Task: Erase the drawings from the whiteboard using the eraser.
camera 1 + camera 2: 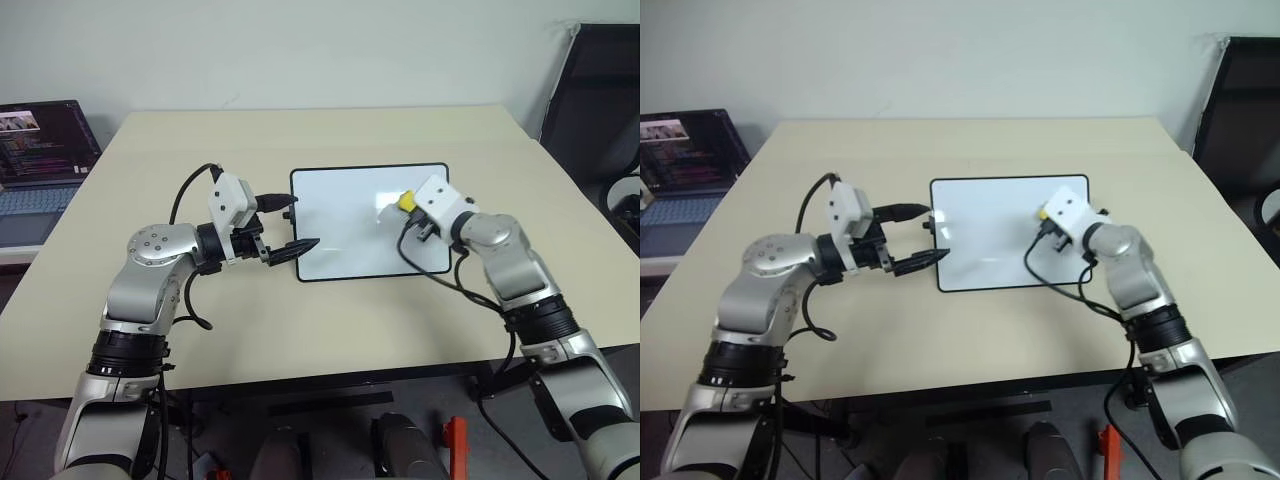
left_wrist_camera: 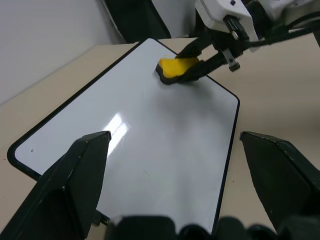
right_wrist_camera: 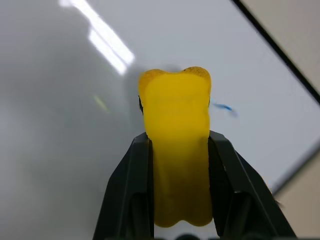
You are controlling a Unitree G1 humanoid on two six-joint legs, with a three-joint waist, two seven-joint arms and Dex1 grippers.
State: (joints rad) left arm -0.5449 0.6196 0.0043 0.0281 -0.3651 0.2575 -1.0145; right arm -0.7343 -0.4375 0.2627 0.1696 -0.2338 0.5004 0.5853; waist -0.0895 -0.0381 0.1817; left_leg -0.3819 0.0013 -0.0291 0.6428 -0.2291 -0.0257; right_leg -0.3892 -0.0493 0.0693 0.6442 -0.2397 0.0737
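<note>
Whiteboard (image 1: 345, 225): lying flat on the desk (image 1: 300, 330), between the two arms, face mostly white and glossy.
Left arm: reaching in level from the board's near-left corner, its end effector (image 1: 282, 222) standing wide and holding nothing, fingers straddling the board's left edge; looking placed to steady the board.
Right arm: angling down and toward the left over the board's far-right part.
Right end effector (image 3: 180, 150): clamping narrow on the eraser.
Eraser (image 3: 176, 145): sitting pinched between the fingers, front end sticking out over the white face.
Drawings: leaving a faint greenish streak (image 3: 101, 103) and a small blue dash (image 3: 223, 107) just beside the eraser.
Doing it well: pressing the eraser flat, sweeping across both marks, keeping inside the frame, holding the board from sliding.
</note>
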